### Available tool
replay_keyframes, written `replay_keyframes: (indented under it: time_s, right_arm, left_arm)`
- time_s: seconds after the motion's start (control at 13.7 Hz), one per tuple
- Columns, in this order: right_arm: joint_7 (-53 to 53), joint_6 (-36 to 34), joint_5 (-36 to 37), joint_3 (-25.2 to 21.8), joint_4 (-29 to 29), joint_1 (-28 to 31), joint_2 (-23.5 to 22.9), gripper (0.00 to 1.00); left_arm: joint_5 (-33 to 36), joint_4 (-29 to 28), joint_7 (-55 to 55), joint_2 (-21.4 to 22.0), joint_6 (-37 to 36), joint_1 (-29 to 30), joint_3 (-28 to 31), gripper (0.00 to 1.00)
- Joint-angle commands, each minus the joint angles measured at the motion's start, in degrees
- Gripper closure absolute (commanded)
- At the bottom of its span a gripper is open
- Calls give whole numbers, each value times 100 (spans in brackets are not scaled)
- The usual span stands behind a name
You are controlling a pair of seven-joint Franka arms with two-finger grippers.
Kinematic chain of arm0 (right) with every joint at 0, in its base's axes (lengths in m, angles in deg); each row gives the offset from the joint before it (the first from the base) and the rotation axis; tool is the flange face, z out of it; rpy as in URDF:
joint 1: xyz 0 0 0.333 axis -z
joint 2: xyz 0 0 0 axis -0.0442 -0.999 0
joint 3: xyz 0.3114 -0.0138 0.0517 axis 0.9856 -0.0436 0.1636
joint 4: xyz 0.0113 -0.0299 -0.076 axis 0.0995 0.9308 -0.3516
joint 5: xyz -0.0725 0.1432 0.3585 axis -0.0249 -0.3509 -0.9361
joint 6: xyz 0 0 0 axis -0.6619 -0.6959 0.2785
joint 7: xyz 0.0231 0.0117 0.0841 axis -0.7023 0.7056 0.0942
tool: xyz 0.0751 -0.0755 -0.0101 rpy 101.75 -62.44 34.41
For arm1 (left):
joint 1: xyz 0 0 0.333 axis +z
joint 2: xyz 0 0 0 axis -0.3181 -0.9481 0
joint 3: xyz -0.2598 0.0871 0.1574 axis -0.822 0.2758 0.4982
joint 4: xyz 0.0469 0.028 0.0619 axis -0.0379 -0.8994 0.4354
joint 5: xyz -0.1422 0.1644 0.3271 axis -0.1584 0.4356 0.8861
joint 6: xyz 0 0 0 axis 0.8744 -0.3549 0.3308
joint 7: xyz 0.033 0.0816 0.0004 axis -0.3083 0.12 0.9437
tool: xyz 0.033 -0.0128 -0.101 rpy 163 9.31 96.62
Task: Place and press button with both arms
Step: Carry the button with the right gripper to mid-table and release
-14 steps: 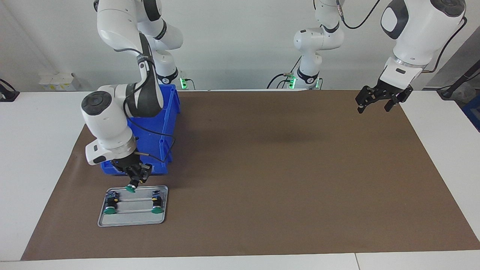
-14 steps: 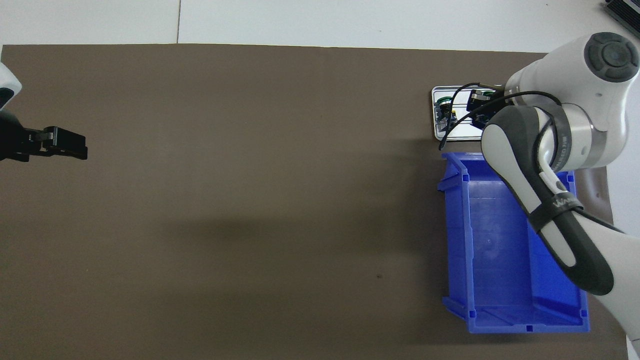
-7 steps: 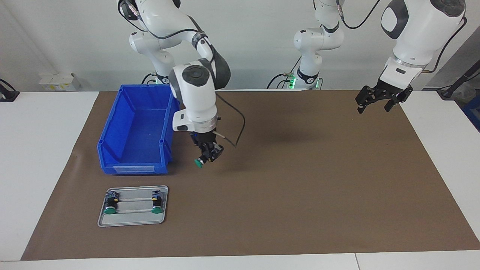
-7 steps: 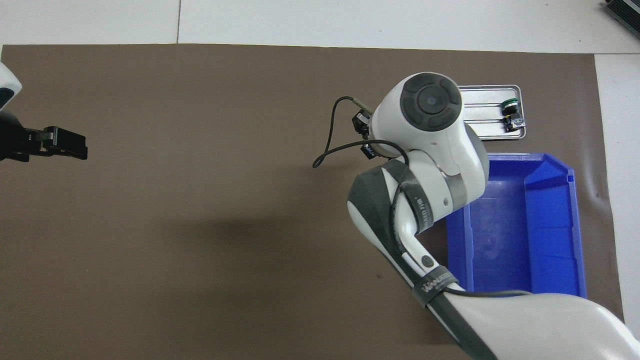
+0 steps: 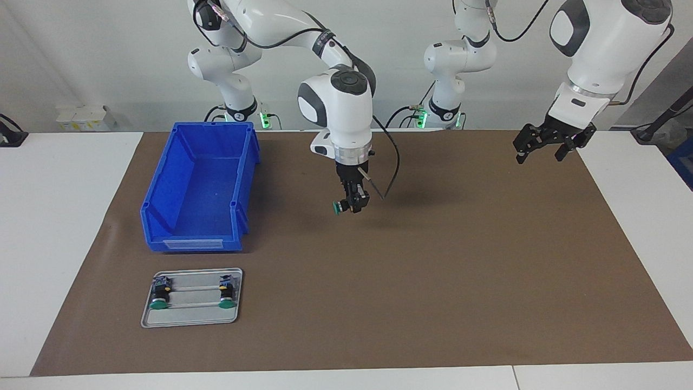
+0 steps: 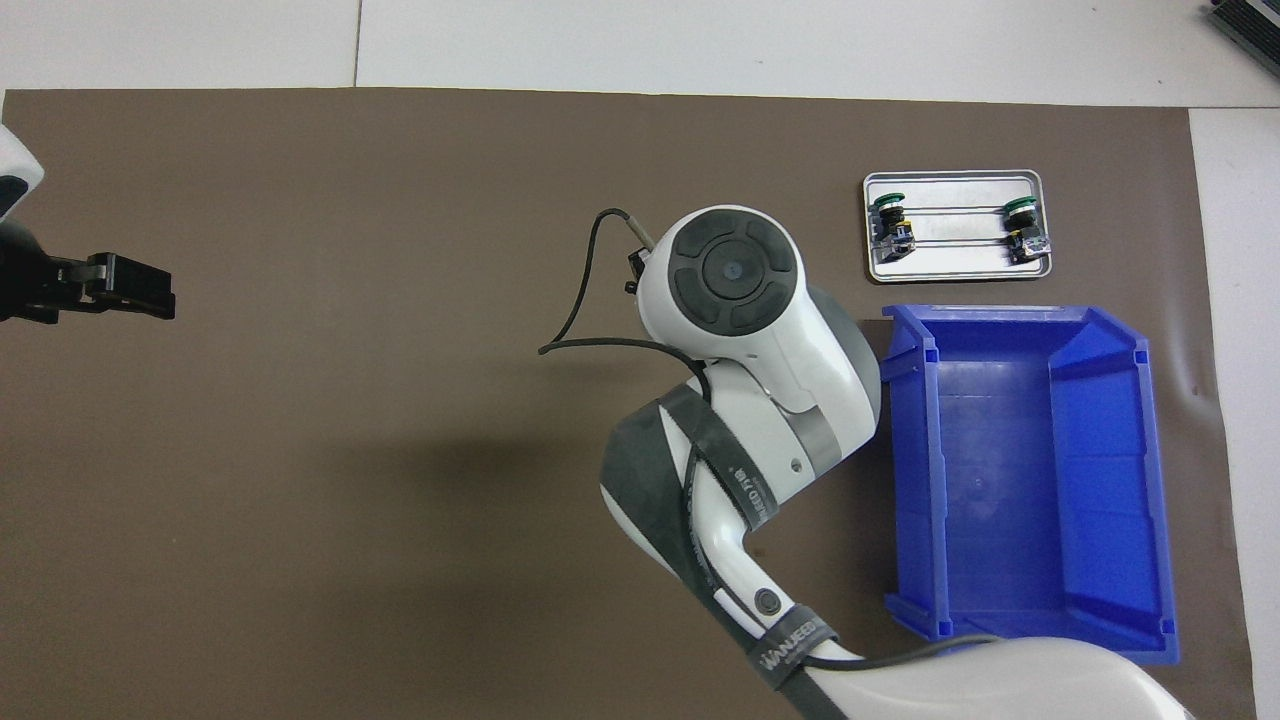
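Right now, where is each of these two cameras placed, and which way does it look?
Facing view: high across the table, looking at both arms' bases; right end effector carries a button above the brown mat, left end effector waits open.
Overhead view: above the robots, looking steeply down; the right arm hides its hand.
Shared: blue bin, tray with two buttons.

A white worktop (image 5: 59, 216) carries a large brown mat (image 5: 433, 271) that covers most of it. On the mat, toward the right arm's end, stands an open blue bin (image 5: 200, 189). Just beside the bin, farther from the robots, lies a flat metal tray (image 5: 189, 317) with two green-capped buttons on it, one toward each end. The bin and the tray lie close but apart.
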Motion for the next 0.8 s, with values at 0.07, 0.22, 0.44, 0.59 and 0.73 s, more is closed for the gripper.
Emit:
replay_keyframes:
  time_s: [0.07,0.22,0.44,0.59,0.73]
  right_arm:
    - [-1411,113,129,35,-841,-401,-880,100]
    - [-1896,183,138,26,-1028,-603,-1144,100]
    - [-2144,577,252,35,-1002,-815,-1426,100]
    - [-2144,850,278,35,-696,-815,-1409,100]
    - [-2144,1105,348,35,-336,-824,-1348,100]
  left_arm:
    - [-44,-157,-49,168,-35,23,-54,0]
    - [-44,-157,-40,168,-35,84,-54,0]
    - [-44,-157,-57,168,26,23,-54,0]
    - [-44,-157,-188,159,123,14,-63,0]
    - [-62,-288,-635,176,272,5,-80,0]
